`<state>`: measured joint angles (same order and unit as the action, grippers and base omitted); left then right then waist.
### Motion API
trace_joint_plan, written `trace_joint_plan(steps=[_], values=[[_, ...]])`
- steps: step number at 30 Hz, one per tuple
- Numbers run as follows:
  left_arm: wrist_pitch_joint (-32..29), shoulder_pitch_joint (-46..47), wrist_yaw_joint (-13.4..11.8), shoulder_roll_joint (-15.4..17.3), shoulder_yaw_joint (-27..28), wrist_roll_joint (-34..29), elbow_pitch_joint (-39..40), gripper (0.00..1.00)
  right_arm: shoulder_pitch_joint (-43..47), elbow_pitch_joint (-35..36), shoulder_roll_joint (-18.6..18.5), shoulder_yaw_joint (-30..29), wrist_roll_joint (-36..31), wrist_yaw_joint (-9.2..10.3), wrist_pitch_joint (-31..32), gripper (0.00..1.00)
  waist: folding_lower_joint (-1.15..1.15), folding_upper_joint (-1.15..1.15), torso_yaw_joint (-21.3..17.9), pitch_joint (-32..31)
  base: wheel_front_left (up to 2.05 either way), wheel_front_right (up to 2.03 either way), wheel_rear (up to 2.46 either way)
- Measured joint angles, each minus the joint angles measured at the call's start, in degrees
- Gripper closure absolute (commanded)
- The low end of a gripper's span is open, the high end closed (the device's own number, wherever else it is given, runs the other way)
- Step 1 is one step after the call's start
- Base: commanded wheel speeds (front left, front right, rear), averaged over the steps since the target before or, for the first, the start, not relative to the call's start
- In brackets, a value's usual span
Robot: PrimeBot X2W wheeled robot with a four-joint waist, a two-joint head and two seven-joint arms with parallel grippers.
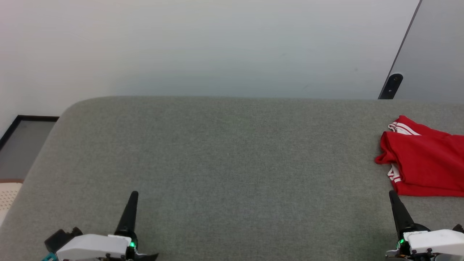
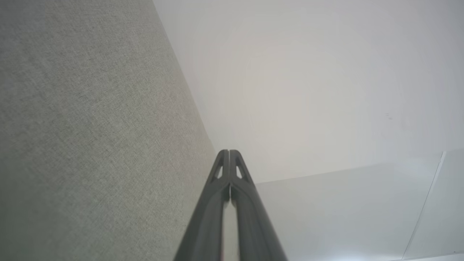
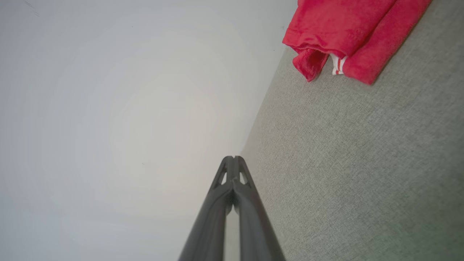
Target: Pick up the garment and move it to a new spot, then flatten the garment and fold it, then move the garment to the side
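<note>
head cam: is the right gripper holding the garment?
No, the right gripper is shut on nothing, apart from the garment, which lies on the grey surface.

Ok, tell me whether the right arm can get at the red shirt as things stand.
Probably yes. The right end effector sits shut just short of the red shirt, with bare grey fabric between them and nothing in the way; it would have to open first.

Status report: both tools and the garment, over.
Left tool shut, empty. Right tool shut, empty. Garment folded at far right of grey surface, just beyond right tool. No obstacle seen.
</note>
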<state>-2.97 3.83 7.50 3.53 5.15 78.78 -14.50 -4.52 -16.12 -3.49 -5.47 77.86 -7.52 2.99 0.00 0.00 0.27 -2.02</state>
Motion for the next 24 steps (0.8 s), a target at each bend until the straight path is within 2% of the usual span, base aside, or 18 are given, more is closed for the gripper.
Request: trace_joint_plan(steps=[24], values=[[-2.6,1.6,0.0,-0.5,1.0,9.6,0.3,1.00,-1.0,1.5,0.4,-0.8,10.4,0.00,2.6,1.00,0.00,0.00,-0.2,1.5,0.00,0.00,0.00]])
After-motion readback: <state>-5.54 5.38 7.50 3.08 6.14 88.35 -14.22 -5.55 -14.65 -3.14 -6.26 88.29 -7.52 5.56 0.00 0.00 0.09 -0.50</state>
